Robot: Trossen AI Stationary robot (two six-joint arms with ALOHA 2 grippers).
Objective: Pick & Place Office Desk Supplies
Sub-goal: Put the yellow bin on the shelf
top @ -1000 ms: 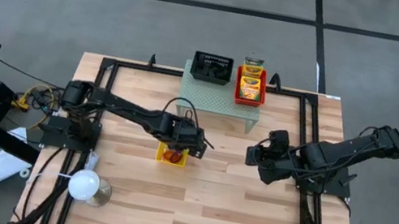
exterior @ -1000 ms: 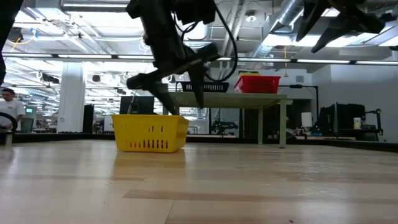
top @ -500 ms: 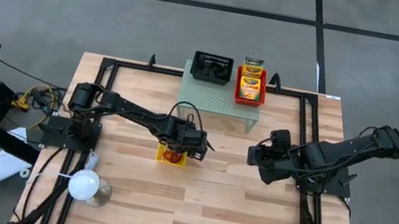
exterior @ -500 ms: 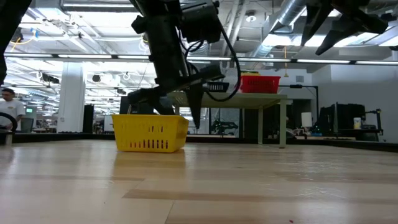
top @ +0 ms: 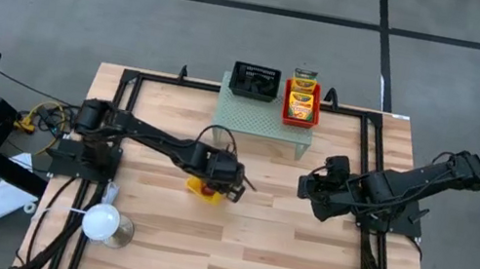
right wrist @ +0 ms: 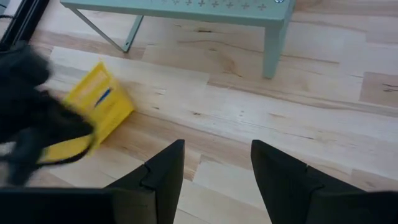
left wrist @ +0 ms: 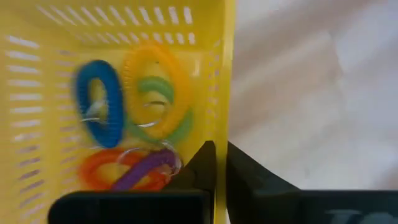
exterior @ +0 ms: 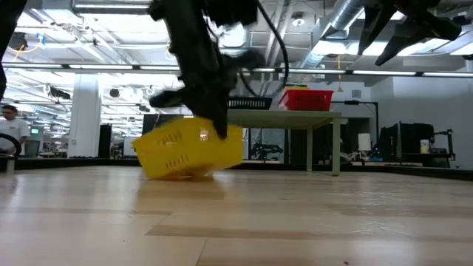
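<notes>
the left gripper [left wrist: 221, 163] is pinching the right wall of the yellow basket [exterior: 191, 151] near the middle of the table, and the basket is tilting, one end lifting off the wood. it looks like light, thin, slotted plastic that is flexing easily, so the rim is the sensible hold. the coiled ring bands [left wrist: 140, 112] inside are loose and likely sliding. the right gripper [right wrist: 214, 168] is hovering to the right, jaws apart and empty.

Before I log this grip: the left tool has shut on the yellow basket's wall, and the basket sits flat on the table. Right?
Not quite. The left tool is shut on the yellow basket's wall, but the basket is tilted, one side lifted off the table. The low view shows it.
</notes>
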